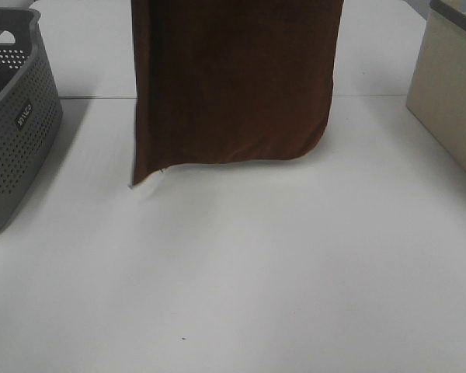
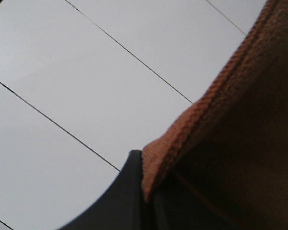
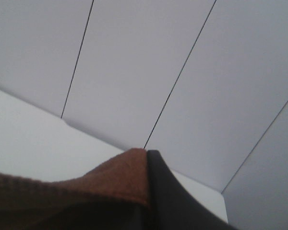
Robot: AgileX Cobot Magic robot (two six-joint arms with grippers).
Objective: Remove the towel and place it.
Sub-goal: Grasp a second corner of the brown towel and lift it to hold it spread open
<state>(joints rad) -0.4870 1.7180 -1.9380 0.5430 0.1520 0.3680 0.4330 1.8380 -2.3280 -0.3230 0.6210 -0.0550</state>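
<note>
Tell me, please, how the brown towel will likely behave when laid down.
Probably floppy: the towel hangs limp from above, so it should fold or bunch on the table. Its coarse weave looks grippy, so slipping seems unlikely.

Count: 1 towel at top centre of the high frame, 1 grey perforated basket at the left edge, 1 beige box at the right edge, 1 white table. Grippers: 2, the left gripper and the right gripper, one per wrist view.
</note>
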